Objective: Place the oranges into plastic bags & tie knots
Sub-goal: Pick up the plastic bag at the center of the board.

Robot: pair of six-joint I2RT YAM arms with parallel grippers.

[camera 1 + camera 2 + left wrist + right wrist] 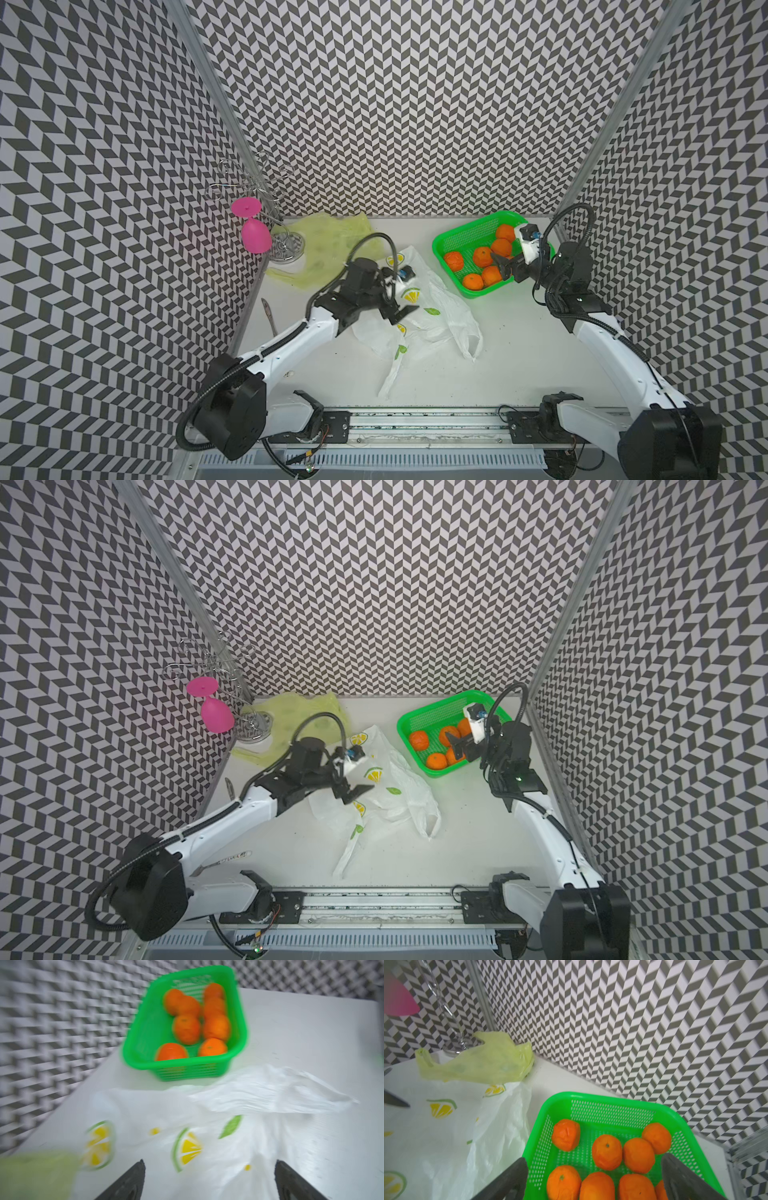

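**A:** The counter [540, 365] has the white bag [440, 328] lying flat in the middle and the yellow-green bag [328, 241] at the back. The oranges [482, 256] are all in the green basket [469, 237].

**B:** Yeah, left hand [209, 1161] hovers spread over the white bag, right hand [593, 1159] spread over the basket, both empty. I'd pinch one rim layer and lift the mouth open first.
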